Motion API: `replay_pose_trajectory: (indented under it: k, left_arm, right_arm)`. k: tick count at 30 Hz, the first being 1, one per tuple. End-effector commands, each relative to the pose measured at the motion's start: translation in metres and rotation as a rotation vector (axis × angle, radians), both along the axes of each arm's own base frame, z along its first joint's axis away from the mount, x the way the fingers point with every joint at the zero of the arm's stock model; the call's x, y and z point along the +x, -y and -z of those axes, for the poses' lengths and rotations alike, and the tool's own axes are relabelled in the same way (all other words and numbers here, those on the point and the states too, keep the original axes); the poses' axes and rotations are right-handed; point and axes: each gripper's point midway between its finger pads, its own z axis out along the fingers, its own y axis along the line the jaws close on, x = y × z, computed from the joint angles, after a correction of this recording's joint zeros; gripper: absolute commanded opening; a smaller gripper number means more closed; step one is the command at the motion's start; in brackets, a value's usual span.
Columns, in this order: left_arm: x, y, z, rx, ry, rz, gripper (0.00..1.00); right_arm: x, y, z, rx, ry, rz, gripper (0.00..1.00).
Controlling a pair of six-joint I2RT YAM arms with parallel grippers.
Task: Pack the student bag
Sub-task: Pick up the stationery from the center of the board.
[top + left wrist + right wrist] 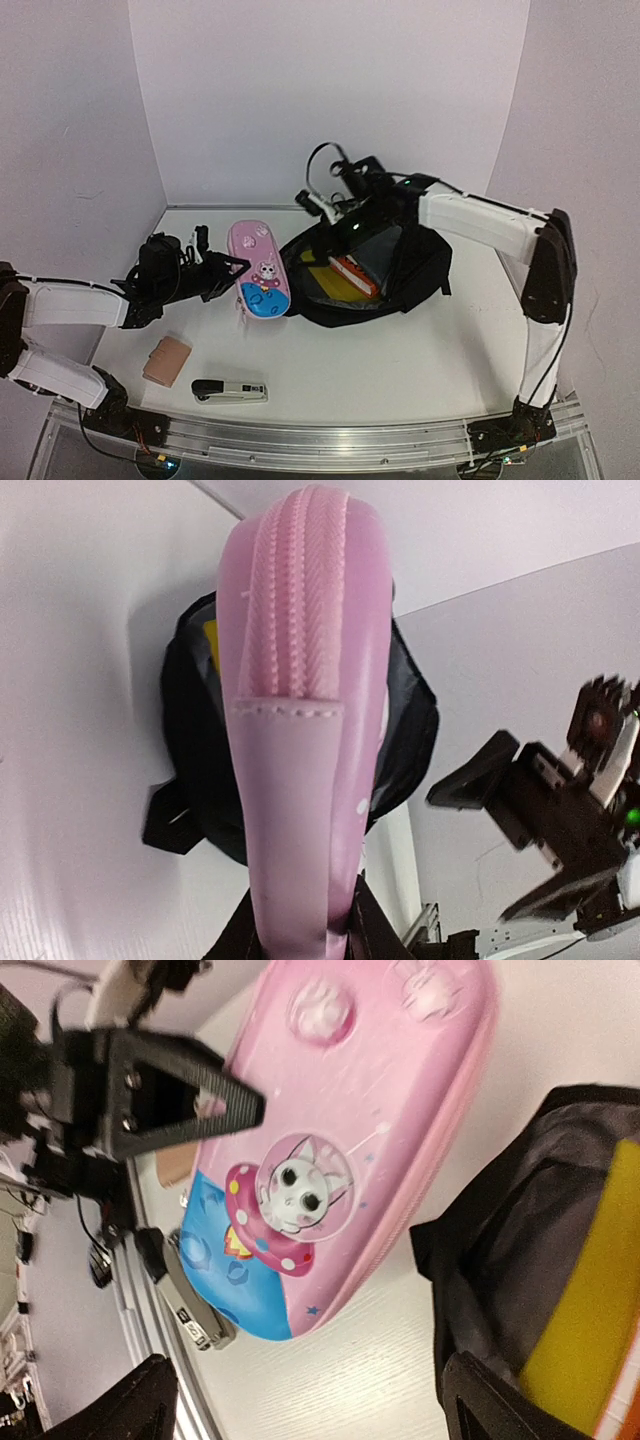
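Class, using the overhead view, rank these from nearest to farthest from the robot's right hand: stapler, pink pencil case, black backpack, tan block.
1. Black backpack, right beside the right hand, at the table's middle.
2. Pink pencil case, just left of the backpack.
3. Stapler and tan block, both at the front left: too close to call.

It looked like a robotics lab test cell. The left arm point(70, 305) and right arm point(480, 225) were bolted to an aluminium rail point(330, 440) edging a white table point(400, 370). Bare white walls point(330, 100) boxed it in, and a loose cable point(316, 160) looped above.
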Motion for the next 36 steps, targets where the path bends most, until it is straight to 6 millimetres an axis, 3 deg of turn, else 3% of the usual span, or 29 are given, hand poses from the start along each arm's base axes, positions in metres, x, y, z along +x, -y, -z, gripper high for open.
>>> replay_pose_trajectory:
  k: [1, 5, 9, 16, 22, 27, 31, 32, 36]
  left_arm:
    - [0.002, 0.012, -0.093, -0.183, 0.243, 0.037, 0.0]
    - [0.003, 0.018, -0.128, -0.274, 0.337, 0.025, 0.0]
    - [0.0, 0.03, -0.152, -0.347, 0.397, 0.048, 0.0]
    - [0.002, 0.049, -0.165, -0.43, 0.431, 0.081, 0.0]
    - [0.003, 0.065, -0.161, -0.45, 0.433, 0.117, 0.0]
    - [0.001, 0.075, -0.148, -0.477, 0.403, 0.156, 0.05]
    - [-0.008, 0.089, -0.134, -0.331, 0.368, 0.252, 0.39]
    - [-0.01, 0.091, -0.119, -0.25, 0.32, 0.269, 0.46]
    - [-0.028, 0.077, -0.089, -0.007, 0.254, 0.336, 0.81]
  right_arm:
    - [0.0, 0.015, -0.057, 0.198, -0.113, 0.058, 0.97]
    - [-0.005, 0.011, -0.07, 0.293, -0.17, 0.081, 0.98]
    - [-0.006, 0.012, -0.062, 0.287, -0.173, 0.083, 0.98]
    - [-0.022, 0.006, -0.073, 0.387, -0.235, 0.028, 0.92]
    - [-0.032, 0.004, -0.075, 0.395, -0.225, -0.007, 0.71]
    - [-0.035, 0.005, -0.082, 0.407, -0.207, -0.029, 0.45]
    - [-0.044, 0.023, -0.094, 0.416, -0.139, -0.048, 0.29]
    - [-0.045, 0.031, -0.095, 0.41, -0.13, -0.047, 0.26]
    - [-0.065, 0.063, -0.08, 0.298, -0.054, -0.081, 0.21]
